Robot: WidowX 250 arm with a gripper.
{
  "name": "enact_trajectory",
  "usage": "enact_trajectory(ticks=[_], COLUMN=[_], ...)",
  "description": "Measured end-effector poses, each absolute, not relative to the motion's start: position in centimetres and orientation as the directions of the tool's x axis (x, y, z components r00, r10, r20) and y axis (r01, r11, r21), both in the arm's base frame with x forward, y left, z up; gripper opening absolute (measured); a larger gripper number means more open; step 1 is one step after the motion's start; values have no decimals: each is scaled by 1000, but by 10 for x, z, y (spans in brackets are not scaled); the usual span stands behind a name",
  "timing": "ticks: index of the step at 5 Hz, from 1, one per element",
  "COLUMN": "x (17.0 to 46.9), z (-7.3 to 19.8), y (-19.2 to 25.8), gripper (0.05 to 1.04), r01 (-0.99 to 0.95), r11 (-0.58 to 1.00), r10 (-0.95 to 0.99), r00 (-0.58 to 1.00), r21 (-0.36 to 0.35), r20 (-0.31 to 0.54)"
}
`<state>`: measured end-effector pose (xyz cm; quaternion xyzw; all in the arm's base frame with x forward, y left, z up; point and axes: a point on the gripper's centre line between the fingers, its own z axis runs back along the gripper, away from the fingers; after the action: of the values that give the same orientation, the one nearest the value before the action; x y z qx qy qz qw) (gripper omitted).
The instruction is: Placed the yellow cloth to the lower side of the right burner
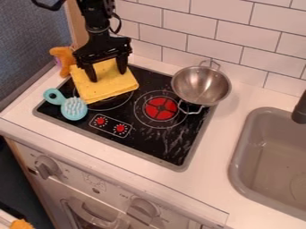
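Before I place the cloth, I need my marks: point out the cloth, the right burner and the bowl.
Cloth point(112, 88): camera view, on its top face.
Right burner point(160, 108): camera view, on its red centre.
Bowl point(201, 85): camera view, on its inside.

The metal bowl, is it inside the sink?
No, the metal bowl stands at the far right corner of the black stovetop, away from the sink.

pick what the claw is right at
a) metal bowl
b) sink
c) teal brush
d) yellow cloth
d: the claw is down at the yellow cloth, its two fingers spread apart near the cloth's back edge.
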<state>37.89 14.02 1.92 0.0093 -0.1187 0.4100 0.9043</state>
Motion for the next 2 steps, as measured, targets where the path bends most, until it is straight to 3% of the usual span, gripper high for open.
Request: enact_trajectory(ticks=[2], x=[374], z=[11], y=[125], gripper=[1001], r01=[-740], r11=[667], r10=[739], r00=[641], r21=[-86], r20=[206])
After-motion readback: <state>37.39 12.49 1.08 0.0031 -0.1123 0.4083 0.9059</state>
